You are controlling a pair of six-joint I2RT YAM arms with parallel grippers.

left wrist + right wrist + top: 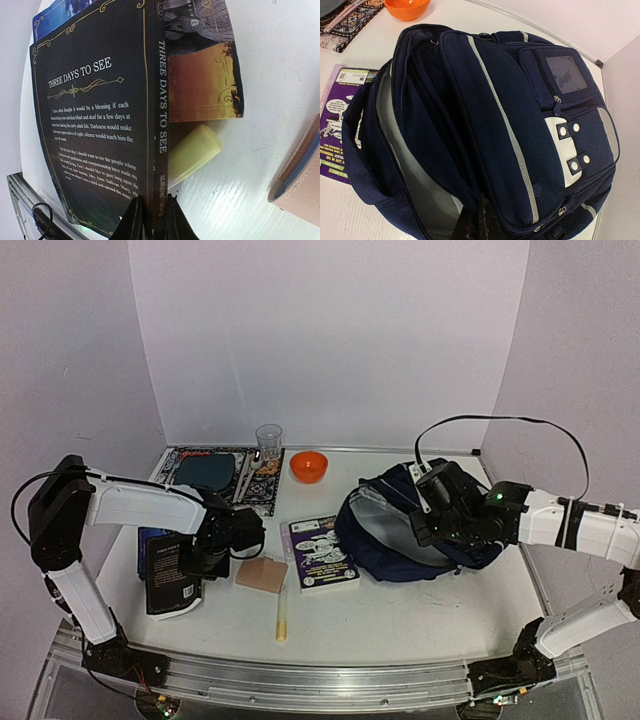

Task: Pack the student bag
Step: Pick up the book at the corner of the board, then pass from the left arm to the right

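The student bag (pixel 400 530), navy with a thin white stripe, lies on the table's right half. Its main compartment gapes toward the left and shows grey lining (pixel 405 165). My right gripper (pixel 482 220) is shut on the edge of the bag's (pixel 510 100) upper flap and holds the mouth open. At the left, my left gripper (pixel 152 220) is shut on the spine of a black book (pixel 100 125) titled "Three Days to See", one finger on each side. That book (pixel 172 575) sits near the left front of the table, with the left gripper (pixel 205 555) at its right edge.
A purple book (pixel 320 552) lies just left of the bag. A tan wallet (pixel 262 573) and a yellow stick (pixel 282 615) lie between the two books. At the back are an orange bowl (pixel 309 465), a glass (pixel 268 440) and a patterned mat (pixel 265 485) carrying a teal pouch (pixel 205 472). A blue book (pixel 55 15) lies under the black one.
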